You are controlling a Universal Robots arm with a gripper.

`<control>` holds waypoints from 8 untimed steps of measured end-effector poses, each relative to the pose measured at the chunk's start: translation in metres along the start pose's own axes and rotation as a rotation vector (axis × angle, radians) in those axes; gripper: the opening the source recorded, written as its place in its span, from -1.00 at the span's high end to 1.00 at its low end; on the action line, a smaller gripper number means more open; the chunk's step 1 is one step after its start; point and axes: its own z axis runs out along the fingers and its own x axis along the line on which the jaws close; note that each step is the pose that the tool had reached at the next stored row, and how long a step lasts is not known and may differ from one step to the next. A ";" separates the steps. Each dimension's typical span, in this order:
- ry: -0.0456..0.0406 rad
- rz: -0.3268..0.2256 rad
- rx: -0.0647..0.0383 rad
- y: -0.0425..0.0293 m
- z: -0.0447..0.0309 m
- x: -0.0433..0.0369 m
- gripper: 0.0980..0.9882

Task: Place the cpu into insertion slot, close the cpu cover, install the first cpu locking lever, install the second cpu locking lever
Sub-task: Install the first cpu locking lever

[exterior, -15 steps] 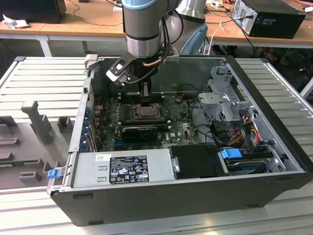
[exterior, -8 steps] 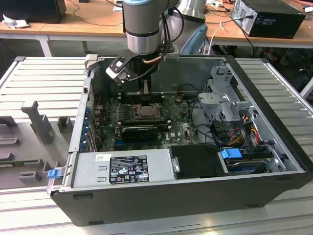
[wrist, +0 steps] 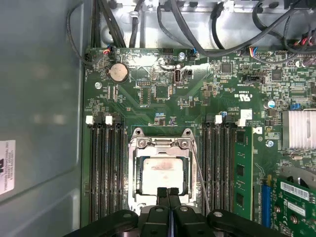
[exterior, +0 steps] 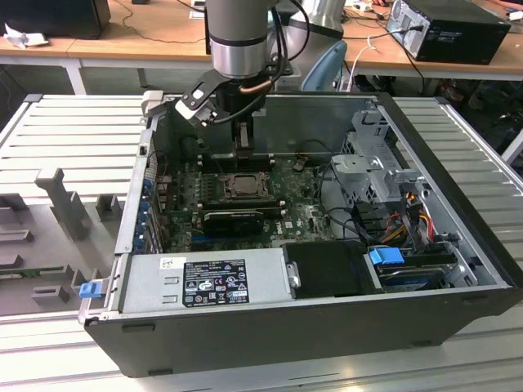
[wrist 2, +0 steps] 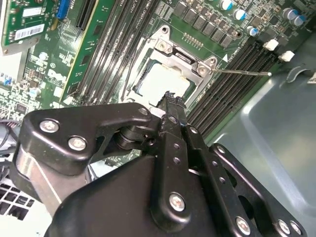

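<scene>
Exterior view: an open computer case (exterior: 327,327) lies on a slatted worktop (exterior: 73,131). Inside it, a motherboard (exterior: 306,216) carries the insertion slot (exterior: 243,186). A power supply (exterior: 208,282) sits at six o'clock from the slot and a drive cage (exterior: 368,163) at three o'clock. My arm (exterior: 237,41) drops straight down from twelve o'clock, with my pincer (exterior: 243,155) just above the slot and open room out to the case walls.

Second wrist view: the cpu (wrist 2: 160,81) lies in the slot, with the cpu cover (wrist 2: 185,58) flat over it. My pincer (wrist 2: 170,98), pressed together, is at the cover's edge; I cannot tell whether it touches. A thin locking lever (wrist 2: 244,72) juts out across the memory slots (wrist 2: 237,94).

First wrist view: the cpu (wrist: 163,173) shows through the cover's (wrist: 160,144) window. Memory slots (wrist: 106,168) flank it on both sides. A wire lever (wrist: 198,170) runs alongside the cover. My pincer (wrist: 168,191) is over the cover's edge, its tips together.
</scene>
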 end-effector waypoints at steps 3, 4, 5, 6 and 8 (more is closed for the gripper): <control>0.0000 0.000 0.000 0.0004 -0.0071 0.0000 0.98; 0.0001 0.000 0.000 0.0005 -0.0088 0.0000 0.98; 0.0000 0.000 0.000 0.0007 -0.0121 0.0000 0.98; 0.0000 0.000 0.000 0.0009 -0.0143 0.0000 0.98; 0.0000 0.000 0.000 0.0012 -0.0193 0.0000 0.98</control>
